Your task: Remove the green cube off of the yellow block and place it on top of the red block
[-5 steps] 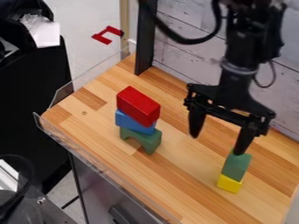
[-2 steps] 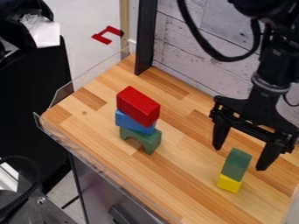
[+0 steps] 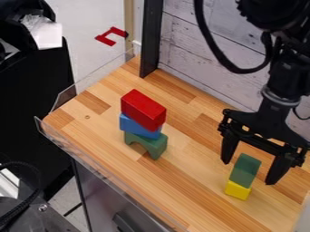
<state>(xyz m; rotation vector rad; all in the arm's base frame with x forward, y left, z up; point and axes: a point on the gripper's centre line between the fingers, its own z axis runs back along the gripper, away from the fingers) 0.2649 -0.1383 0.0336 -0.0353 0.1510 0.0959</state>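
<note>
And here's the green cube [image 3: 245,170], more a tall block to look at, standing on the small yellow block [image 3: 237,190], its long axis upright. It sits between my black fingers [image 3: 279,169] as the camera has it: one hangs off its upper left, the other off its lower right. They're spread wide, pinching nothing, with bare air showing on both sides! The line across my opening slants down to the right, and the green piece comes up close to the middle of it. Whether I'm level with it or still too high or too far back, I can't tell from this angle, and that's what the grasp turns on.

So the job now, I judge, is lining up: settle around the green and leave the yellow alone, then close. Come in crooked and I could nudge that little stack over.

Out to the left, well apart, waits the red block [image 3: 143,110], lying on top of a blue block [image 3: 139,127], which rests on a green arch-shaped block [image 3: 147,144], all on the wooden bench [image 3: 196,190]. That red top slopes in view, so the set-down will want care.
</note>
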